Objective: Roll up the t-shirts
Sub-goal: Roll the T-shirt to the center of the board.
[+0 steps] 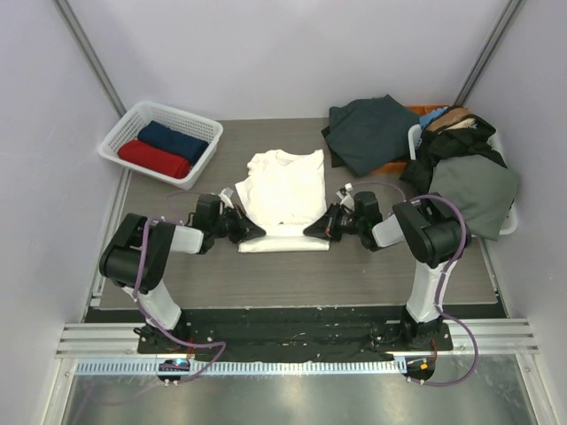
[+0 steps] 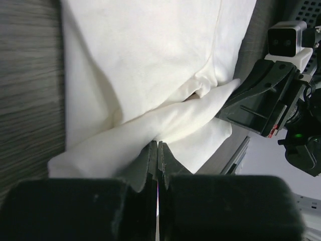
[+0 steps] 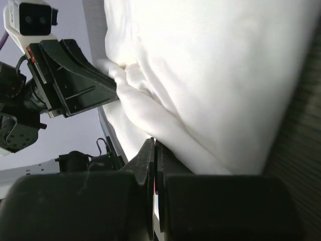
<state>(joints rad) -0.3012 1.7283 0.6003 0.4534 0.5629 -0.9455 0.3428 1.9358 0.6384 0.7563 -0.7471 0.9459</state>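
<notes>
Lying flat at the middle of the desk (image 1: 354, 266), the cream-white t-shirt (image 1: 283, 188) points its collar away from the arms, with a ridge of cloth gathered just above its near hem. The left hand (image 1: 253, 232) pinches the left end of that ridge, its fingers pressed together on the fabric. The right hand (image 1: 315, 229) nips the right end the same way. Each wrist view shows the opposite hand gripping the same fold. A rolled red t-shirt (image 1: 152, 158) and navy t-shirt (image 1: 173, 140) sit side by side in the white basket (image 1: 124, 131) at far left. Dark garments (image 1: 372, 133) are heaped at far right.
</notes>
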